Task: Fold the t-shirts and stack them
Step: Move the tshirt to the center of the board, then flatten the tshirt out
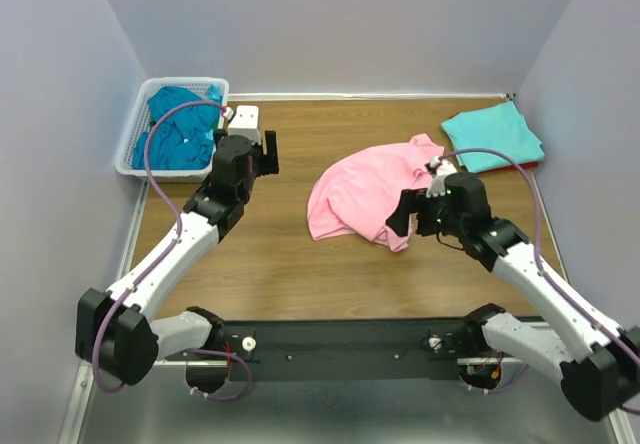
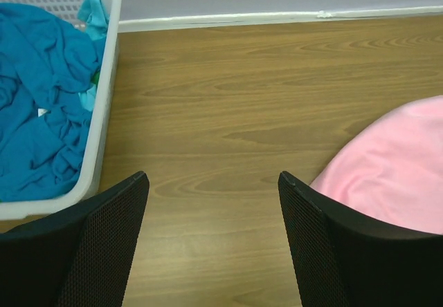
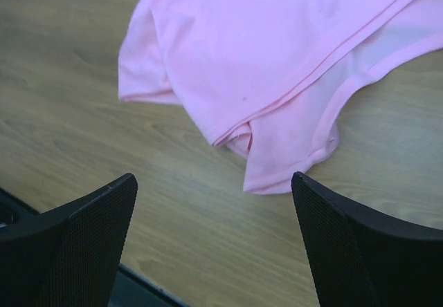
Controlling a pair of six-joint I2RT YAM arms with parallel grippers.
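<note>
From above, my left gripper point(image 1: 269, 154) hangs over the wooden table point(image 1: 290, 259), between the white lattice basket point(image 1: 128, 154) in the far left corner and the pink t-shirt point(image 1: 360, 192). Its fingers stand apart with nothing between them. The basket holds crumpled teal-blue t-shirts point(image 1: 180, 136). The pink t-shirt lies rumpled on the table, a little right of the middle. My right gripper point(image 1: 404, 214) sits at that shirt's near right edge, fingers spread. They do not touch the cloth. In the far right corner a folded aqua t-shirt point(image 1: 493, 134) lies on a red t-shirt point(image 1: 533, 165), of which only a thin edge shows.

Through my left wrist camera, the left gripper point(image 2: 213, 182) is wide apart and empty above bare table point(image 2: 228, 92). The basket point(image 2: 104, 120) with its teal-blue t-shirts point(image 2: 41, 106) is to the left, and a curve of the pink t-shirt point(image 2: 394, 162) shows on the right, beside my right-hand finger.

Through my right wrist camera, the right gripper point(image 3: 213, 182) is also wide apart and grips nothing. The pink t-shirt point(image 3: 277, 51) lies ahead of the fingertips, its seamed hem and a folded corner pointing toward me. Wood point(image 3: 62, 113) shows between the cloth and my fingers
</note>
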